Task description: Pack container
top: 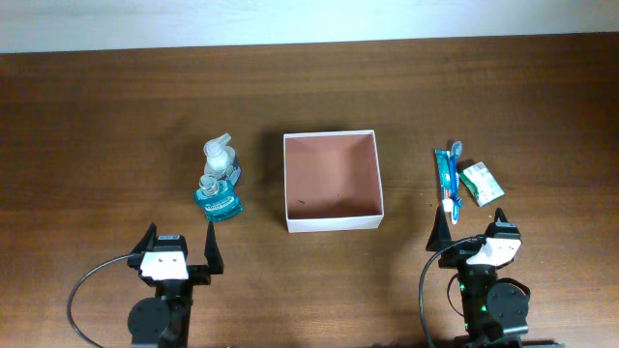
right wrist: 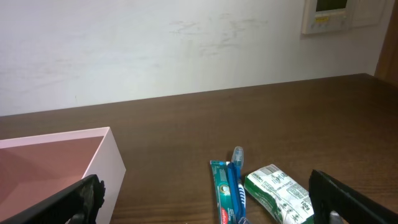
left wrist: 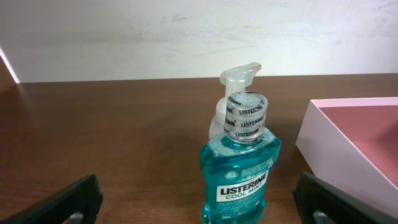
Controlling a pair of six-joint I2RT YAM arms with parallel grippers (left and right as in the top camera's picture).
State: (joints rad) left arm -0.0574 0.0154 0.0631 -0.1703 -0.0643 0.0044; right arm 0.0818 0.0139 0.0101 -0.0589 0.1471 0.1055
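The container [top: 334,222] is a shallow square white box with a reddish-brown inside, empty, at the table's middle. It also shows in the left wrist view [left wrist: 318,144] and the right wrist view [right wrist: 107,167]. A blue Listerine bottle [top: 219,200] stands left of it, with a clear pump bottle [top: 219,153] just behind. My left gripper [top: 181,242] is open and empty, just in front of the Listerine bottle [left wrist: 241,177]. My right gripper [top: 471,237] is open and empty, near a toothpaste box with a toothbrush [top: 447,179] and a green-and-white packet [top: 481,182].
In the right wrist view the toothpaste box [right wrist: 222,196], blue toothbrush [right wrist: 236,177] and packet [right wrist: 278,194] lie between my fingers' lines, ahead of them. The clear pump [left wrist: 241,78] rises behind the Listerine bottle. A pale wall runs behind the dark wooden table.
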